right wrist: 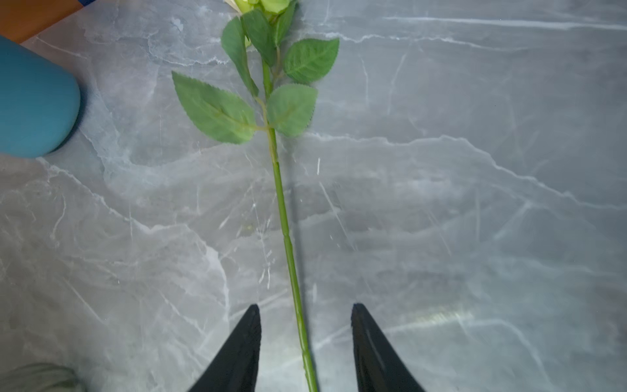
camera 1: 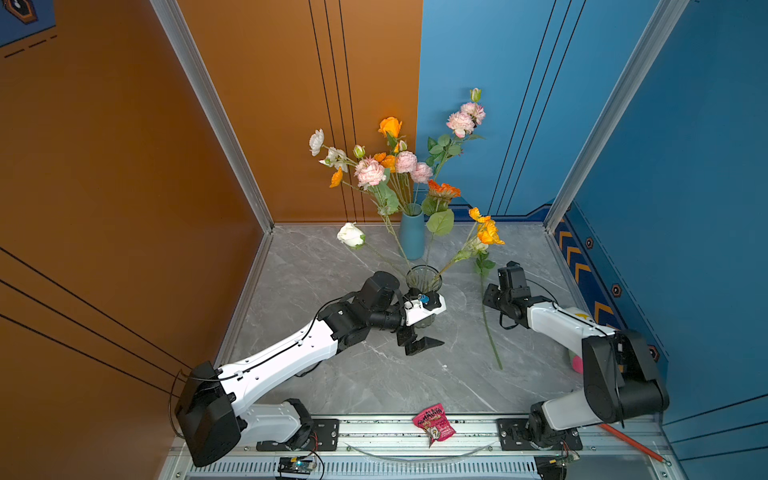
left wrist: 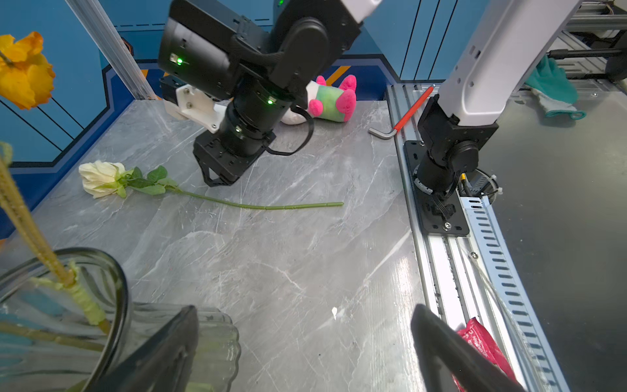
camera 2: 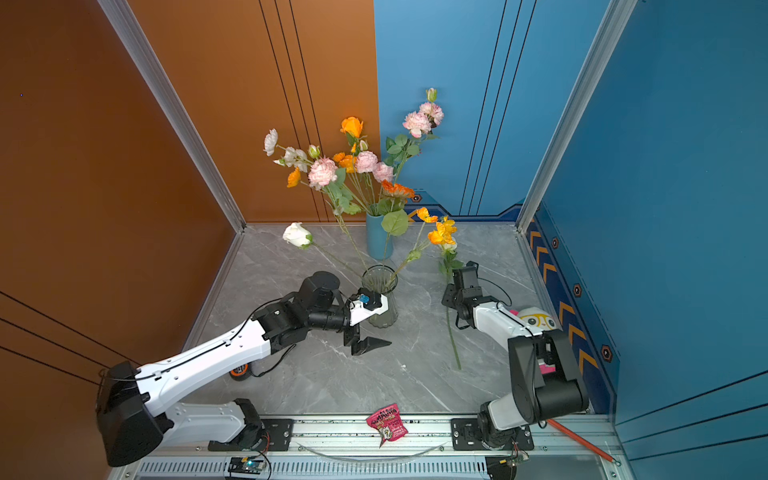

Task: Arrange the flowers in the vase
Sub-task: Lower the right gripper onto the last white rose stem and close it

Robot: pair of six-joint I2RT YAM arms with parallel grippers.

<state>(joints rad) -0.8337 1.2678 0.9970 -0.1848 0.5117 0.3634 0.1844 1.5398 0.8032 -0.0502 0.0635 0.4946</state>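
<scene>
Now, right gripper (right wrist: 305, 305) spread astride flower stem (right wrist: 283, 217) on open marble (right wrist: 475, 203); left gripper (left wrist: 305, 307) wide.

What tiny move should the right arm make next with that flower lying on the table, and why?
Probably close the right tool on the stem of the rose. The rose lies flat on the table, and its stem runs between the tool's jaws, which stand apart and do not yet pinch it. Once gripped, it could be lifted toward the glass vase.
</scene>
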